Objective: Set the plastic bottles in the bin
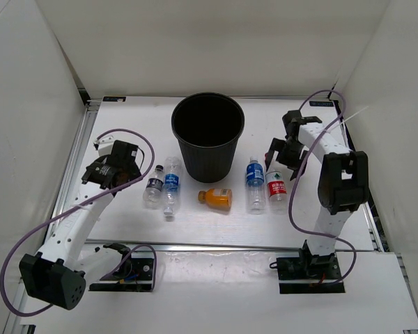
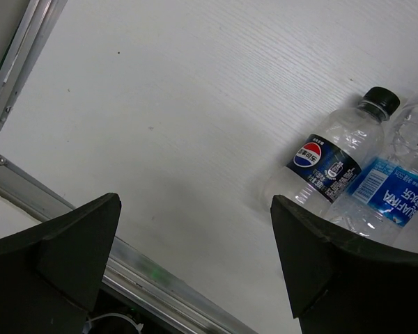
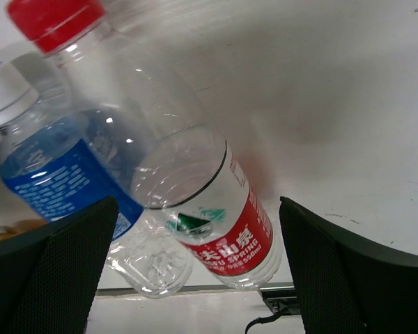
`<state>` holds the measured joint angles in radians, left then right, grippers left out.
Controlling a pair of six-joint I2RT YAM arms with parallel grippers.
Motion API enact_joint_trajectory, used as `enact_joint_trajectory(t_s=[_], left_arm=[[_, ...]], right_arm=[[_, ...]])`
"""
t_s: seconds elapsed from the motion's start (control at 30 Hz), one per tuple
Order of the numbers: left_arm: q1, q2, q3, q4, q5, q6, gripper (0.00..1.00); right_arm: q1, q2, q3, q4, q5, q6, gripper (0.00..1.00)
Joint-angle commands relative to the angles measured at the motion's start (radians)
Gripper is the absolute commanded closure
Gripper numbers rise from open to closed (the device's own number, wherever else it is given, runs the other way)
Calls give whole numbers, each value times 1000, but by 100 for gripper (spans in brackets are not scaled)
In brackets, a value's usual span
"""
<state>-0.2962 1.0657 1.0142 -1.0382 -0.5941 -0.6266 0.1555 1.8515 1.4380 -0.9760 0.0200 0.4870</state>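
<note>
Right now all five bottles lie on their sides on the table (image 1: 125,118), none yet in the bin (image 1: 210,164), which stands upright in the upper middle of the overhead frame with its mouth open; they form a loose row just below it, I judge so that either arm can reach its own share. My left end effector (image 1: 124,175) hangs fully open at centre left, holding nothing, just beside the Pepsi bottle (image 2: 332,158) and apart from it; that bottle rests against the Aquafina bottle (image 2: 392,197), so I judge the outer one is the easier first pick. The orange bottle (image 1: 216,197) sits alone below the bin, between the two pairs. My right end effector (image 1: 282,158) is spread wide as well, empty, poised above the red-label bottle (image 3: 219,233), which fills the middle of its wrist view between the two fingers, touching the blue-label bottle (image 3: 59,170) at its left. As for writing: the dark label carries the round Pepsi logo with Chinese characters beside it, and its cap is black; the neighbouring blue label reads AQUAFINA; the red label shows white Chinese characters over the word SPRING, under a red cap; the print on the other blue label, under a white cap, is too blurred for me to read.
</note>
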Motion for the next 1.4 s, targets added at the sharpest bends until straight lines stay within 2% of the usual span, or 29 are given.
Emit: enact_joint_trajectory(t_s=[0.0, 0.2, 0.33, 0.4, 0.43, 0.5, 0.63, 0.7, 0.8, 0.9, 0.93, 0.97, 1.1, 1.27, 1.37], left_arm=[[5, -9, -3, 10, 11, -13, 0], [5, 19, -3, -22, 30, -41, 0], [5, 19, -3, -33, 39, -59, 0], [5, 8, -3, -43, 39, -59, 0], [5, 8, -3, -43, 39, -70, 0], [5, -1, -12, -43, 51, -70, 0], [5, -10, -34, -33, 91, -90, 0], [5, -10, -45, -20, 109, -90, 0], [5, -10, -45, -10, 109, -90, 0], [5, 11, -34, 0, 100, -90, 0], [5, 20, -34, 0, 100, -79, 0], [5, 39, -25, 10, 100, -79, 0], [-4, 97, 12, 29, 91, -42, 0], [-4, 141, 49, 50, 91, -13, 0], [-4, 168, 79, 50, 91, -2, 0]], right_arm=[[-1, 34, -22, 37, 6, -21, 0], [-1, 94, -22, 48, -15, -21, 9], [-10, 106, -47, 68, -15, -21, 22], [-37, 106, -59, 68, -15, -12, 30], [-54, 97, -73, 68, -15, -11, 39], [-69, 77, -83, 68, -6, -1, 46], [-129, -32, -82, 11, 5, 48, 61], [-139, -70, -9, -25, 5, 71, 68], [-151, -129, 128, -88, -70, 114, 71], [-151, -152, 347, -89, -172, 165, 71], [-151, -152, 408, -78, -198, 177, 71], [-142, -140, 540, -55, -271, 188, 71], [-87, -91, 799, 67, -429, 271, 71], [12, -58, 871, 268, -514, 314, 71], [105, 7, 962, 310, -497, 266, 71]])
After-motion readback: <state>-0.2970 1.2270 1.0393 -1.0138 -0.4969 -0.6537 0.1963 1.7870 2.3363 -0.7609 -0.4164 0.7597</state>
